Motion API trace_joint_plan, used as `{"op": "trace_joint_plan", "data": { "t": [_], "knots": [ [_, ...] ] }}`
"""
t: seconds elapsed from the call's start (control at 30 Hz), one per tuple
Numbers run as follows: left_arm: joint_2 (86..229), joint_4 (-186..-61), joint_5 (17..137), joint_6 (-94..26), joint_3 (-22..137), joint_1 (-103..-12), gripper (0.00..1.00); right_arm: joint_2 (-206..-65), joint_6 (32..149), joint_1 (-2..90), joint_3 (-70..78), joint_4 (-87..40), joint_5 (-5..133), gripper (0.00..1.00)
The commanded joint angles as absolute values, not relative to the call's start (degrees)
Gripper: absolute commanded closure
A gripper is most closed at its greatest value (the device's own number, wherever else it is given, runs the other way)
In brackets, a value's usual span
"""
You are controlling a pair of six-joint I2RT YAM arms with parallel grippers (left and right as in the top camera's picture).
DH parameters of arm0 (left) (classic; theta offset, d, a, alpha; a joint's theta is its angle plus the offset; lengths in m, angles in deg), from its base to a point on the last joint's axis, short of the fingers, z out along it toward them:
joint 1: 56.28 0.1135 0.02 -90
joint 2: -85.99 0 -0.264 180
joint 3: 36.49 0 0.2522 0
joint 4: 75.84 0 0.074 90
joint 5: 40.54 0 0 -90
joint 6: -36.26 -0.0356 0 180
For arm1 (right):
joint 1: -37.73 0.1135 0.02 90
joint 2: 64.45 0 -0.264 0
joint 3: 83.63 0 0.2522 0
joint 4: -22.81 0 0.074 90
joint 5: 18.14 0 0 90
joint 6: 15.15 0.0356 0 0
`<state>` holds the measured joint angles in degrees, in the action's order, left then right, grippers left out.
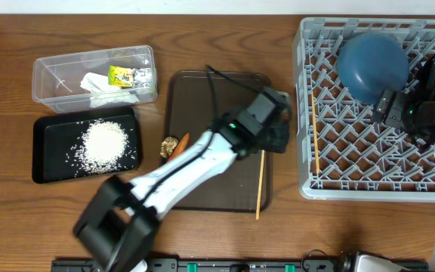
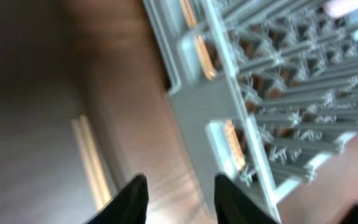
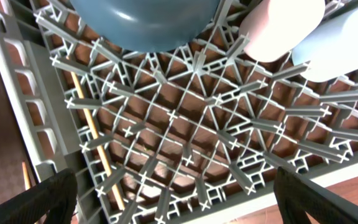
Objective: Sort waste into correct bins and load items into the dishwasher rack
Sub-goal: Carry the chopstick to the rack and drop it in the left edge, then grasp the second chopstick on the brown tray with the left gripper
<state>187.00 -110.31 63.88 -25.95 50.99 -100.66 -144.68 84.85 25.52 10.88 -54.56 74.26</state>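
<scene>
Starting overhead, the left arm (image 1: 195, 159) crosses the brown tray (image 1: 202, 91) just left of the dishwasher rack (image 1: 353, 159) and hides its own fingertips. The right arm (image 1: 421, 109), over the rack's right side, is cut by the frame edge. Inside the rack lie an upturned dark blue bowl (image 1: 372, 64) and one chopstick (image 1: 316, 143) by the left wall. The second chopstick (image 1: 260, 185) lies on the brown tray, just outside. Far left of the rack, the clear tub (image 1: 51, 94) holds tissue (image 1: 97, 83) and foil wrapper (image 1: 131, 75), and the black tray (image 1: 51, 162) holds rice (image 1: 104, 143). The carrot stick (image 1: 180, 143) and brown bit (image 1: 169, 146) sit at the brown tray's left edge.

The left wrist view is blurred: the left gripper (image 2: 179, 202), fingers spread and empty, hangs beside the rack's wall.

In the right wrist view, the right gripper (image 3: 179, 205), fingers wide apart around nothing, is above the rack floor. The pink cup (image 3: 281, 28) and light blue cup (image 3: 344, 43) are cropped at the top.
</scene>
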Motion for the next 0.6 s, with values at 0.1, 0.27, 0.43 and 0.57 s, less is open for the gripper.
{"op": "trace_joint_plan", "data": {
  "t": [0.1,0.27,0.43,0.57],
  "knots": [
    [185.6,-122.1,62.1,-28.4,51.1,-97.5,0.59,-145.1,84.2,25.3,10.9,-54.6,74.8,0.05],
    [187.5,-127.6,65.0,-24.9,50.2,-97.9,0.57,-145.1,84.2,25.3,10.9,-54.7,74.8,0.05],
    [190.6,-128.6,64.4,-25.0,49.8,-98.5,0.53,-145.1,84.2,25.3,10.9,-54.6,74.8,0.05],
    [193.3,-129.5,64.4,-24.9,49.8,-99.5,0.53,-145.1,84.2,25.3,10.9,-54.6,74.8,0.05]
  ]
}}
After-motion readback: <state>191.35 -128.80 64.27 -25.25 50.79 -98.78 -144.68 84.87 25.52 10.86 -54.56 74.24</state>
